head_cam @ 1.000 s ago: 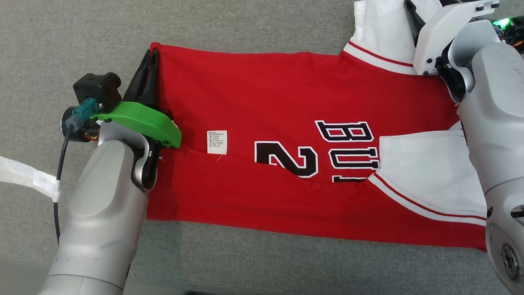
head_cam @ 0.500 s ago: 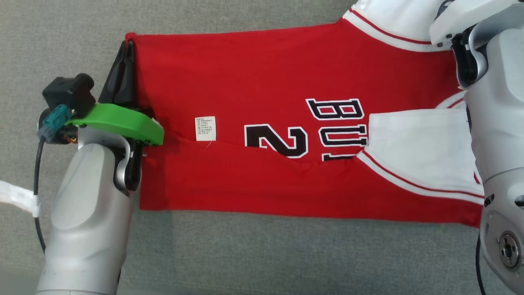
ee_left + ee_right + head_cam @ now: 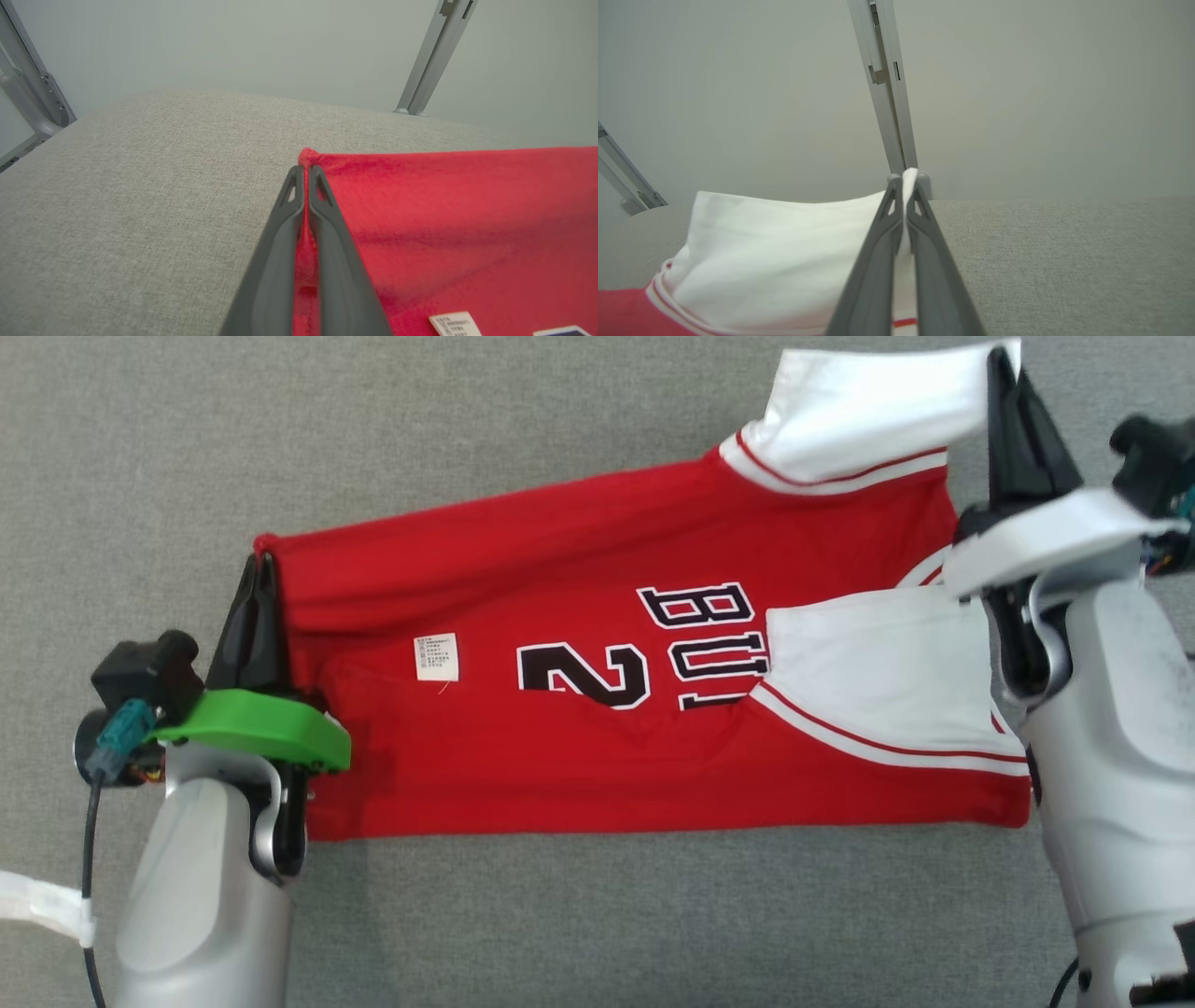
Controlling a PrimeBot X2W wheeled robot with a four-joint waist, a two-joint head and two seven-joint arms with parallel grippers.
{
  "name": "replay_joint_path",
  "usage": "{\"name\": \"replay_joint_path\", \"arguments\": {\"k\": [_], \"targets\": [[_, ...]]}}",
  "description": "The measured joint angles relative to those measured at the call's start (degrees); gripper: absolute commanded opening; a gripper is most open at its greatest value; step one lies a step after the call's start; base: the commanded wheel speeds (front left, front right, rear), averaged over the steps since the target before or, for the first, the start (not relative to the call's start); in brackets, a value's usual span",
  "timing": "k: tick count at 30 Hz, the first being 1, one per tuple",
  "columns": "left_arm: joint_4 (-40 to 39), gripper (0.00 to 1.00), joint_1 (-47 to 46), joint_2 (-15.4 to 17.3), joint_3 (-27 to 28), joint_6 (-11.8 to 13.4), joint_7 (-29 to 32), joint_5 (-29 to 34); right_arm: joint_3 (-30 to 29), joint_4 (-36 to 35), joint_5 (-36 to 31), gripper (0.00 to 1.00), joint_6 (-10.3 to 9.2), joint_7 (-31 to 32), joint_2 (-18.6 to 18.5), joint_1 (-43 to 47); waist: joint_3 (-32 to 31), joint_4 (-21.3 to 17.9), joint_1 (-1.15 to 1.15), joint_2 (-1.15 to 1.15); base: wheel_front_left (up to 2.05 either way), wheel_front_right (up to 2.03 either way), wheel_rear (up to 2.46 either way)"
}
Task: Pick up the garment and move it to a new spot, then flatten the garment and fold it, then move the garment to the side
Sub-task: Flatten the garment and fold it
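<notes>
Looking from the head view: red jersey (image 3: 579, 775) spread across the grey cloth surface (image 3: 560, 420), lower part folded over. At its far-left corner the left gripper (image 3: 260, 569) pinches red fabric; the right gripper (image 3: 1004, 369) pinches the white sleeve (image 3: 859, 411). Left wrist view: left gripper (image 3: 306, 170) pressed tight on the red corner. Right wrist view: right gripper (image 3: 903, 184) clamps the white sleeve (image 3: 784, 252), raised off the surface.

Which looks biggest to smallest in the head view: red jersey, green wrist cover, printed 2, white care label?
1. red jersey
2. green wrist cover and printed 2: about alike, and the cover is nearer the camera, so unranked
3. white care label
</notes>
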Motion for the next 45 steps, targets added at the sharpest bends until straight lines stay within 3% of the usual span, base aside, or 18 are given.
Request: {"name": "replay_joint_path", "arguments": {"k": [7,14,15,16,17,24,31,39,45], "targets": [[1.24,0.0,6.14,-0.79,2.99,0.0,0.01,1.44,2.52,-6.92,4.44,0.0,0.0,0.0,0.57,16.56,-4.12,-1.64,0.0,0.0,0.0,0.0,0.0],[2.78,0.0,11.35,-1.6,4.01,0.0,0.0,1.99,2.86,-7.9,5.95,0.0,0.0,0.0,1.52,26.47,-7.59,-3.15,0.0,0.0,0.0,0.0,0.0],[2.81,0.18,12.26,-1.85,4.22,0.0,0.0,2.09,2.75,-7.6,6.03,0.25,0.0,0.0,1.58,27.2,-7.96,-3.36,0.0,0.0,0.0,0.0,0.0],[2.94,0.78,13.17,-2.23,4.91,0.0,0.0,2.09,2.82,-6.78,5.99,0.71,0.0,0.0,1.57,27.69,-8.32,-3.53,0.0,0.0,0.0,0.0,0.0],[2.87,1.0,13.99,-2.44,5.49,0.0,0.01,2.09,2.97,-6.25,5.84,1.0,0.0,0.0,1.56,28.16,-8.61,-3.64,0.0,0.0,0.0,0.0,0.0],[-2.26,1.0,21.31,-3.48,9.17,0.55,0.0,2.74,1.33,-6.33,6.66,1.0,-0.01,0.0,0.93,29.47,-11.02,-3.57,0.0,0.0,0.0,0.0,0.0],[-6.3,1.0,24.41,-3.64,5.05,1.9,0.0,0.08,1.77,-5.46,5.67,1.0,-0.02,1.86,-0.64,26.32,-12.56,-1.84,0.0,0.0,0.0,0.0,0.0],[-7.2,1.0,22.85,-3.61,2.01,2.61,0.0,-0.77,2.76,5.36,0.15,1.0,-0.02,7.92,0.56,21.2,-12.3,0.61,0.0,0.0,0.0,0.0,0.0],[-6.82,1.0,22.58,-3.61,0.41,2.61,0.0,-0.94,-0.54,13.81,-5.48,1.0,0.01,6.9,1.9,21.15,-12.14,1.34,0.0,0.0,0.0,0.0,0.0]]}}
